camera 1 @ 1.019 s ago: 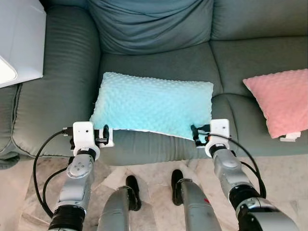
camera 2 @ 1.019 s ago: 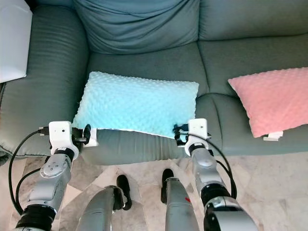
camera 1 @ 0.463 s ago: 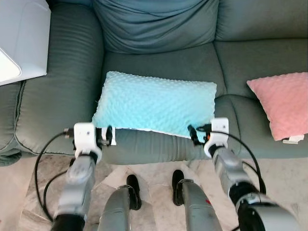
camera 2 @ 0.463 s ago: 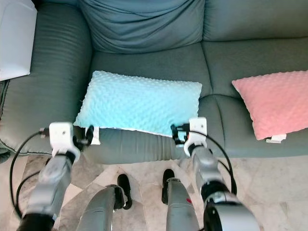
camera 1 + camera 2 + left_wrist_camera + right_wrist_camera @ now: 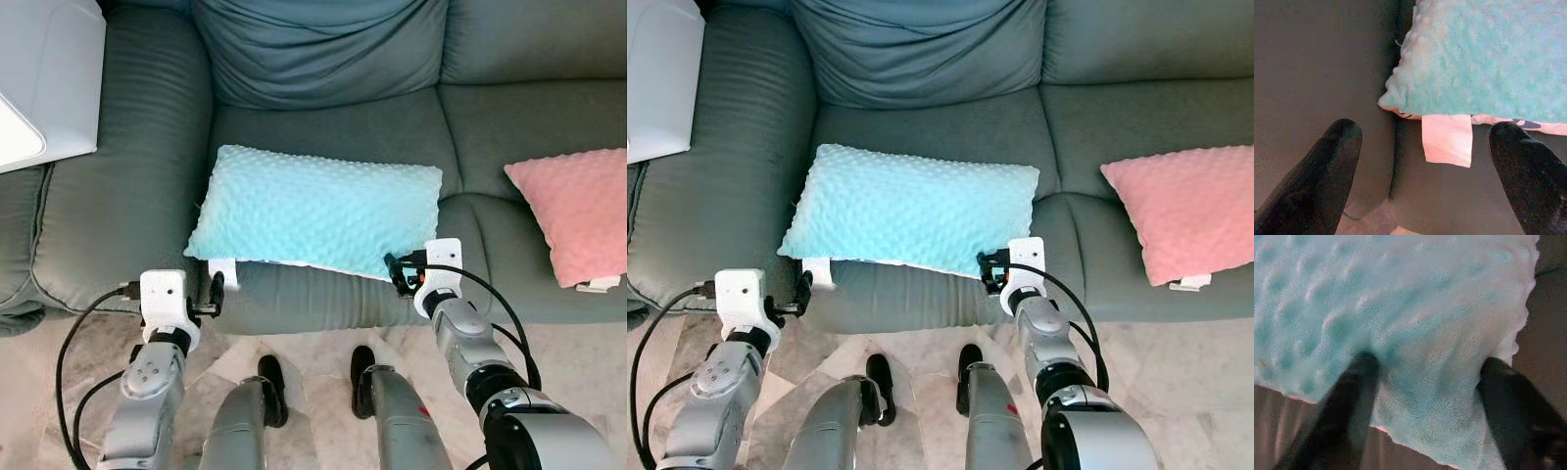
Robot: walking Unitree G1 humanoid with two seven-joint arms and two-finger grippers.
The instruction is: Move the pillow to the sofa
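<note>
The left gripper [image 5: 1422, 161] hangs nearest, fingers spread wide with nothing between them, just short of the sofa [image 5: 323, 127] front edge. Just beyond its tips a white tag [image 5: 1447, 139] dangles from the turquoise pillow [image 5: 315, 211]. The right gripper [image 5: 1422, 396] has its fingers [image 5: 1349, 401] clamped on the pillow's near right corner. The pillow lies flat on the seat cushion ahead of both grippers. Farther to the right gripper's outer side rests a pink pillow [image 5: 573, 211].

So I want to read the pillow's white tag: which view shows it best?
The left wrist view: the white tag hangs large below the teal pillow, between the open left pincer. The eye views show it small.
</note>
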